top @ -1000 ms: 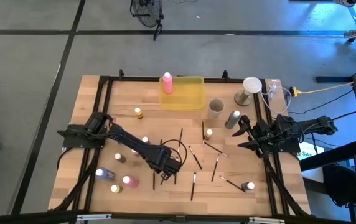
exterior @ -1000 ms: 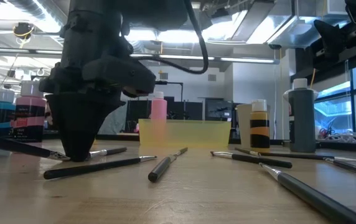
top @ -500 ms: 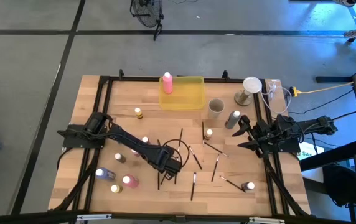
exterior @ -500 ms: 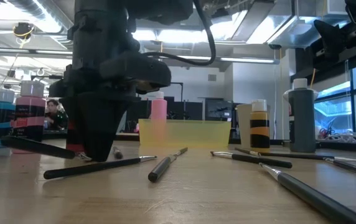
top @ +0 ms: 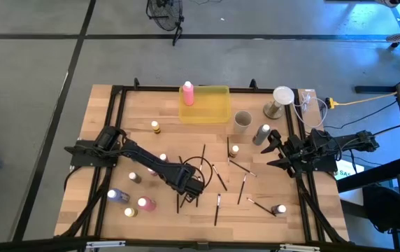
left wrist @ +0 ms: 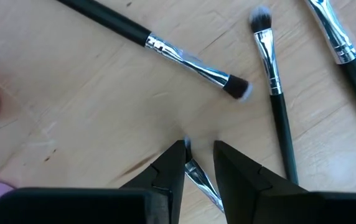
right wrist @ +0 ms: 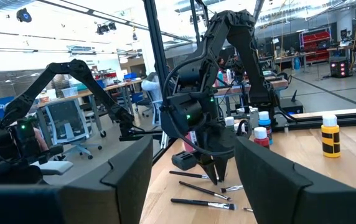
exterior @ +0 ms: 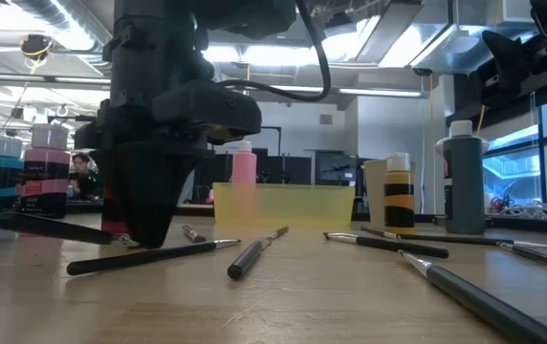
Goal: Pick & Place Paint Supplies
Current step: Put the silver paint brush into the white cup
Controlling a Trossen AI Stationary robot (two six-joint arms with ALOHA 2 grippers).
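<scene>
Pale wood surface [top: 116, 119] strewn with dark-handled paintbrushes and small paint bottles. Left hand [top: 189, 187], lower centre of the high view, is lowered to the boards with its fingers nearly together, not yet closed on the silver ferrule of one paintbrush [left wrist: 198, 175]. In the left wrist view that brush's long axis runs diagonally from the gap between the fingers toward the lower right, where the handle passes out of sight; the tip points up-left. Right hand [top: 275, 148], at the right edge of the surface, waits spread and empty. Risk, as a judgement: a grip there would sit far from the brush's middle, so on lifting it may pivot or slip out, or the handle may sweep neighbouring brushes [left wrist: 271, 56]
</scene>
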